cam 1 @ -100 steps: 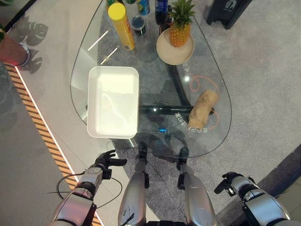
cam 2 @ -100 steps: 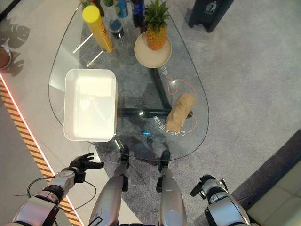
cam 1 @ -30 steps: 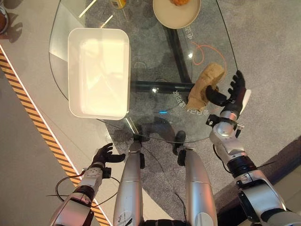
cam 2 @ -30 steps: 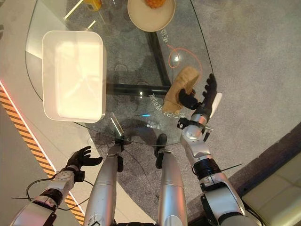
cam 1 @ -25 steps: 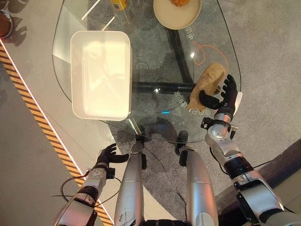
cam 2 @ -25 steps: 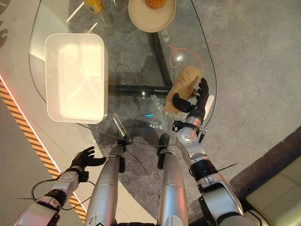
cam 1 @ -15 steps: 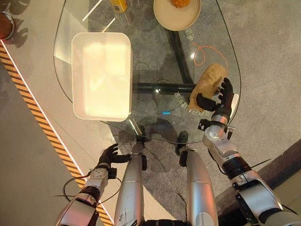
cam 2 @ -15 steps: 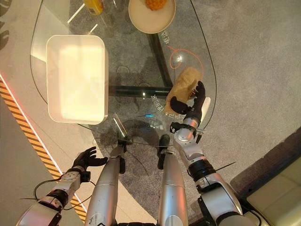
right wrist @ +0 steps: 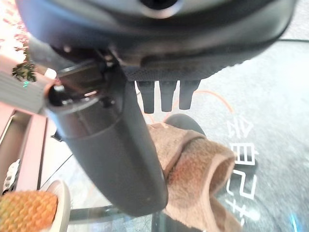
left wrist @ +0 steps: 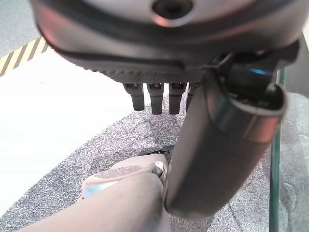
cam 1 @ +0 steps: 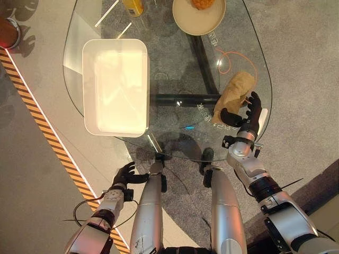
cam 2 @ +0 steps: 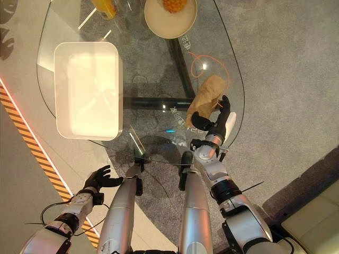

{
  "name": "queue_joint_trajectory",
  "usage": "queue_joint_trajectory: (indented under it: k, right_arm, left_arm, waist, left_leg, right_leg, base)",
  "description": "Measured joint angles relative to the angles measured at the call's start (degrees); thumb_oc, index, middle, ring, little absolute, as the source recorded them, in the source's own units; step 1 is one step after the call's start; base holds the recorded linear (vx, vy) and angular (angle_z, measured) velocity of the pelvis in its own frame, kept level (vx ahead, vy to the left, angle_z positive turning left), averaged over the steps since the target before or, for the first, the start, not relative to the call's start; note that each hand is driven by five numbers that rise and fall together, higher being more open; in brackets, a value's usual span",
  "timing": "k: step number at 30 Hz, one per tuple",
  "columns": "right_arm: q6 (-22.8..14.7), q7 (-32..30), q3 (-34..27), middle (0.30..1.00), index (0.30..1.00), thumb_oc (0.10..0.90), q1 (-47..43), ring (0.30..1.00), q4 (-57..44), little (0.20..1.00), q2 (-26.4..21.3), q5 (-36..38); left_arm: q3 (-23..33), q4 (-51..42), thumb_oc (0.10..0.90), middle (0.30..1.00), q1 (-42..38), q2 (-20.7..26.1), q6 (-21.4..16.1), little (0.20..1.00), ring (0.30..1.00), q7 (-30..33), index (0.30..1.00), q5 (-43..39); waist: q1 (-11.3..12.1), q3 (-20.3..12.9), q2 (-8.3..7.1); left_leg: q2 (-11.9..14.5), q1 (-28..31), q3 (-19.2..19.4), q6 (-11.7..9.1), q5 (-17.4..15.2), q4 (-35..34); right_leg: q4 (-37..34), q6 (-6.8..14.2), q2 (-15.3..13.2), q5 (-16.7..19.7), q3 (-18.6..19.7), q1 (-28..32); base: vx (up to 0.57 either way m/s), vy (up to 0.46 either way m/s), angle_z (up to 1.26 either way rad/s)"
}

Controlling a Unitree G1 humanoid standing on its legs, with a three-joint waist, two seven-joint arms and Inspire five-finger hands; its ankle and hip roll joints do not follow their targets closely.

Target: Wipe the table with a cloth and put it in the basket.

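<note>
A rolled tan cloth (cam 1: pixel 234 94) lies on the right part of the glass table (cam 1: pixel 169 58), close to its edge. My right hand (cam 1: pixel 247 113) is open at the cloth's near end, thumb on one side and straight fingers (right wrist: pixel 166 96) on the other. In the right wrist view the cloth (right wrist: pixel 200 169) lies just past the thumb. The white rectangular basket (cam 1: pixel 115 87) stands empty on the table's left part. Down beside my left leg, below the table's near edge, my left hand (cam 1: pixel 125 174) hangs open and holds nothing.
A beige plate with a pineapple (cam 1: pixel 198 16) and a yellow can (cam 1: pixel 132 6) stand at the table's far end. A dark beam (cam 1: pixel 183 98) runs under the glass between basket and cloth. A black-and-orange striped strip (cam 1: pixel 47 137) crosses the floor on the left.
My right hand has reached out from beside my leg to the cloth's near end. The view has shifted. My left hand has stayed low.
</note>
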Motion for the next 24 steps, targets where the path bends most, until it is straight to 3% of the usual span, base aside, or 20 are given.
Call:
queue_joint_trajectory:
  k: [24]
  right_arm:
    - [1.1, 0.1, 3.4, 0.9, 0.9, 0.8, -0.2, 0.9, -0.4, 0.9, 2.4, 4.1]
  left_arm:
    - [-1.7, -0.2, 0.8, 0.9, 0.0, -1.8, 0.0, 0.9, 0.9, 1.1, 0.9, -0.1]
  waist:
    - [-0.1, -0.1, 0.89]
  left_leg:
    - [0.0, 1.0, 0.1, -0.1, 0.6, -0.9]
  right_leg:
    - [0.1, -0.2, 0.0, 0.0, 0.0, 0.5]
  base:
    - [0.0, 0.0, 0.0]
